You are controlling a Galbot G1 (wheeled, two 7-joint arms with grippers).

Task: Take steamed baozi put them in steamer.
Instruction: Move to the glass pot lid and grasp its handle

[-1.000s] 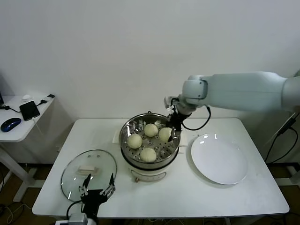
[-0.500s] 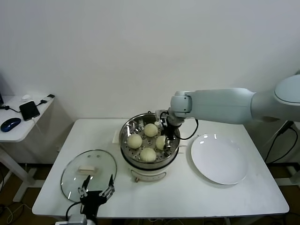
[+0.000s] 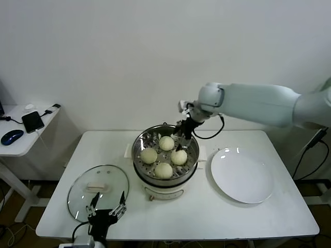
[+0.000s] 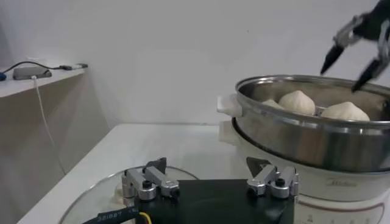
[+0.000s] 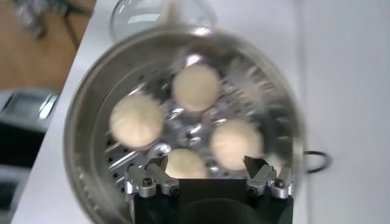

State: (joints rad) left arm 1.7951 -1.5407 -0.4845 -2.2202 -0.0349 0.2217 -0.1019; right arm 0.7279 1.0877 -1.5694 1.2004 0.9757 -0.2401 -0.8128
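Several cream-white baozi lie on the perforated tray of the steel steamer (image 3: 138, 148): one at the back (image 3: 166, 143), one at the left (image 3: 149, 155), one at the right (image 3: 179, 157), one at the front (image 3: 163, 170). My right gripper (image 3: 184, 135) hangs open above the steamer's far right rim, holding nothing. In the right wrist view it (image 5: 206, 161) looks straight down on the baozi (image 5: 236, 142) and the tray. My left gripper (image 3: 107, 206) is parked open near the table's front edge; its view shows the steamer wall (image 4: 304, 140).
A round glass lid (image 3: 98, 190) lies left of the steamer, just behind the left gripper. An empty white plate (image 3: 242, 176) lies to the steamer's right. A small side table (image 3: 23, 135) with a phone and a mouse stands at the far left.
The right gripper carried a baozi down onto the tray's right side, opened and let it go. It has since lifted up toward the far rim. The left arm has not moved.
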